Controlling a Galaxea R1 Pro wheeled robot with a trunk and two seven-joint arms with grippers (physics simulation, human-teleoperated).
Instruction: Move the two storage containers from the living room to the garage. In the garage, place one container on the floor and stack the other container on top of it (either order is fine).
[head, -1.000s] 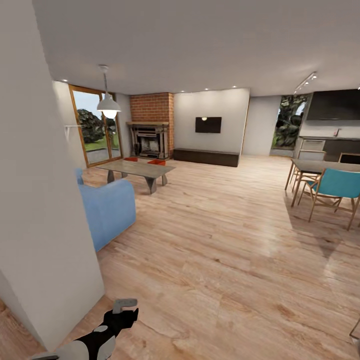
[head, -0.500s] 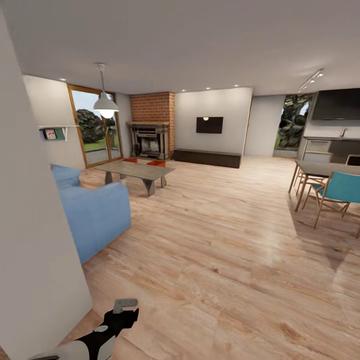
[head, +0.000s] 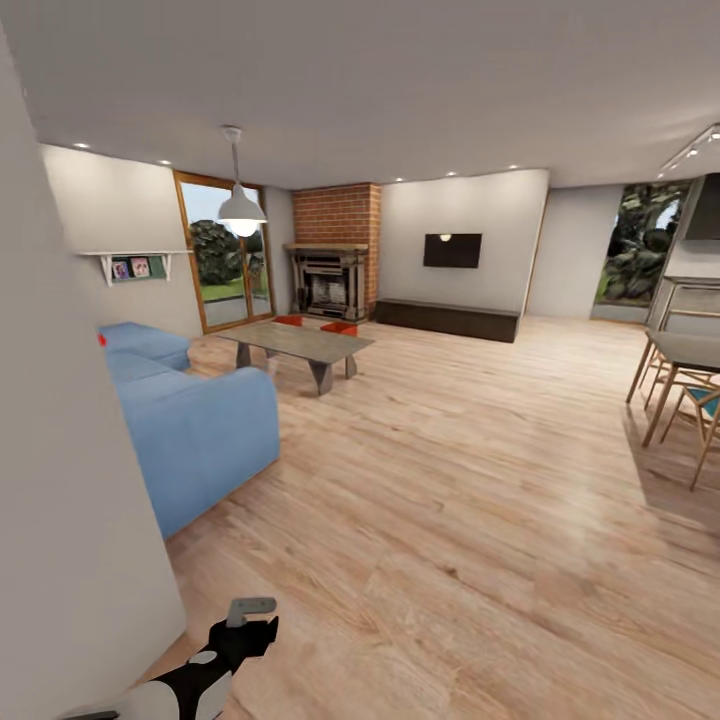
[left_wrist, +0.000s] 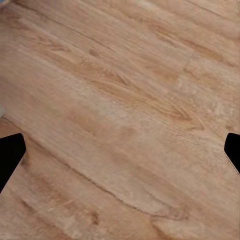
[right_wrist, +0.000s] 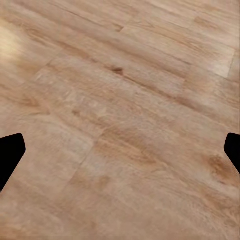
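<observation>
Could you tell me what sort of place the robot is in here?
It looks like an open-plan living room in a home. A blue sofa faces a low coffee table, with a red brick fireplace and a wall-mounted TV beyond. Two storage containers sit on the floor by the fireplace.

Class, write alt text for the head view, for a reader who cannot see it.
A living room with a light wood plank floor: two orange-red storage containers sit on the floor before a brick fireplace, just beyond a low coffee table. A blue sofa stands at left, and the robot's left gripper shows at the bottom edge.
</observation>
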